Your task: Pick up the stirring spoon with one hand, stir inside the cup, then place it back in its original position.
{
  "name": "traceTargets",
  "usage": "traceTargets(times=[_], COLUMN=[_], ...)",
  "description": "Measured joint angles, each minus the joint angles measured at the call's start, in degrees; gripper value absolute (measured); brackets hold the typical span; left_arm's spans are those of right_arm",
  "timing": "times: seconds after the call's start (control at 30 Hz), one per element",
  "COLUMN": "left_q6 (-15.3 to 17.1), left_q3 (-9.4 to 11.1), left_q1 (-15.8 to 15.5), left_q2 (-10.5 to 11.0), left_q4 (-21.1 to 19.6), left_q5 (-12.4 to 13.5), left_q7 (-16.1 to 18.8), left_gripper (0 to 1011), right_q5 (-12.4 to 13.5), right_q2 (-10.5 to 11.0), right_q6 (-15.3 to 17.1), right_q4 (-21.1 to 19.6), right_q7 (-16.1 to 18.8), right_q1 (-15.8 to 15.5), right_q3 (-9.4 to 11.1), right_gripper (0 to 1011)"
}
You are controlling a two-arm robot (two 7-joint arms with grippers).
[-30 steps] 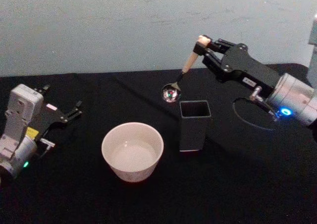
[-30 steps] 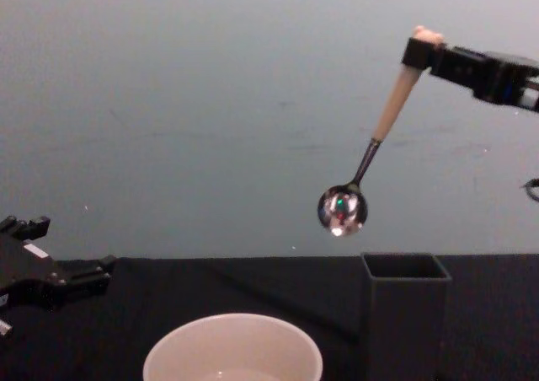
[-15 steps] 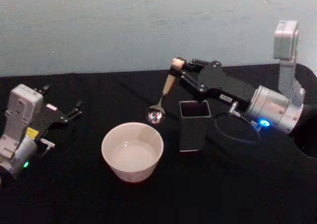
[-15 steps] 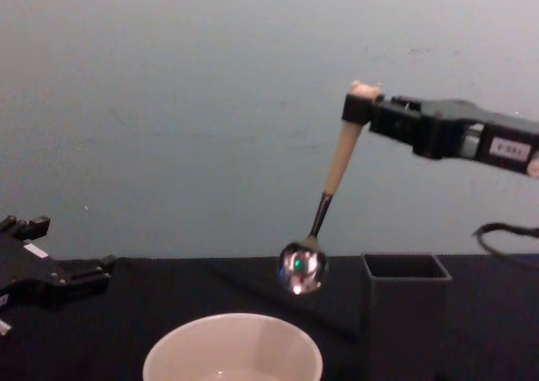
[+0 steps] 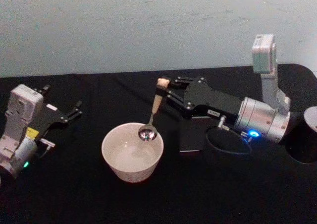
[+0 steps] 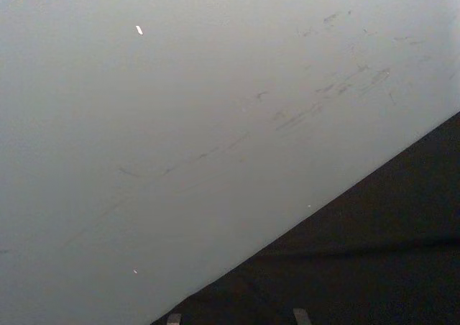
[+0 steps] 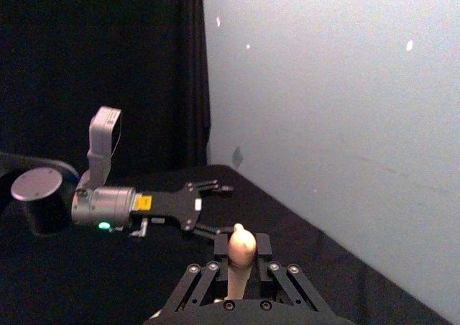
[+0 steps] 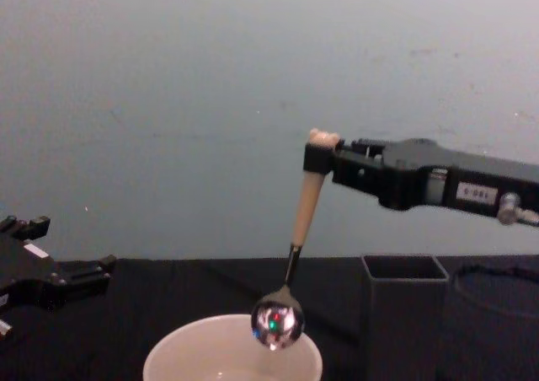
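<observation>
while our right gripper (image 5: 163, 86) pinches the stirring spoon (image 5: 153, 110) near its handle top, the steel bowl hangs over the cream cup (image 5: 110, 139), beside the dark holder (image 5: 190, 137); our left gripper (image 5: 73, 111) rests at far left, fingers spread.

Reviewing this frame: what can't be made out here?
- Head view: the right gripper covers the top of the holder.
- Chest view: the bottom edge cuts off the lower part of the cup.
- Either view: whether the spoon touches the cup's bottom or hangs above it.
</observation>
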Motion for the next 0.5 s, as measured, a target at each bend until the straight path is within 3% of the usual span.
traceTargets(times=[0.5], left_q6=[0.00], left_q3=[0.00], left_q1=[0.00], left_q2=[0.00], left_q4=[0.00], left_q5=[0.00], left_q7=[0.00], left_gripper=[1001], right_q5=[-2.71], right_q2=[-0.83], right_q6=[0.74], right_q4=[2.24], right_q7=[1.03], right_q1=[1.44], right_q3=[-3.26], right_gripper=[214])
